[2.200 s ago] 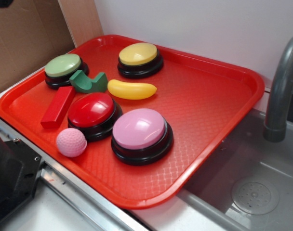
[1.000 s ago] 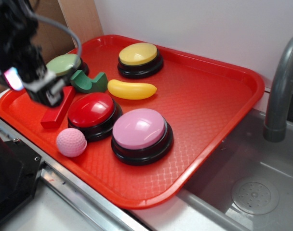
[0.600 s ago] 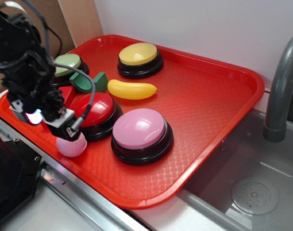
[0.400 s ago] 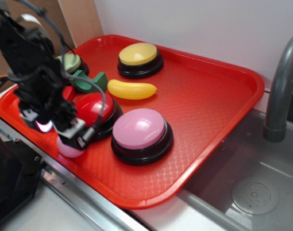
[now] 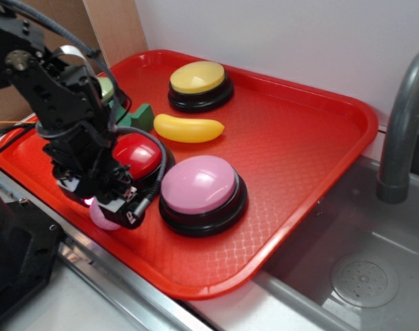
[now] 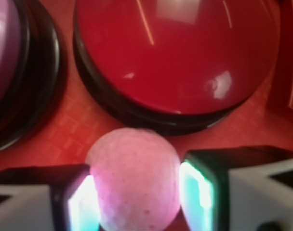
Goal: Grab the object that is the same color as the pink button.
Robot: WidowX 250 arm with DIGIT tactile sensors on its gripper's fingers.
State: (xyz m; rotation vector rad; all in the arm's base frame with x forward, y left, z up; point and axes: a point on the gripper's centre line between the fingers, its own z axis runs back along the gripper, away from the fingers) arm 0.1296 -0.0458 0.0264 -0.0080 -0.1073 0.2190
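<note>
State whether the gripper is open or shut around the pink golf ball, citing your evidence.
Open, or at least not fully closed: in the wrist view the gripper has a finger on each side of the pink golf ball; whether they touch it is unclear.

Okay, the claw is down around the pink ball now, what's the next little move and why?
Probably close the claw on the pink golf ball. In the wrist view the ball sits centred between the two fingers, which flank it closely on either side, though whether they touch it yet is unclear. It rests on the red tray, close in front of the red button.
</note>
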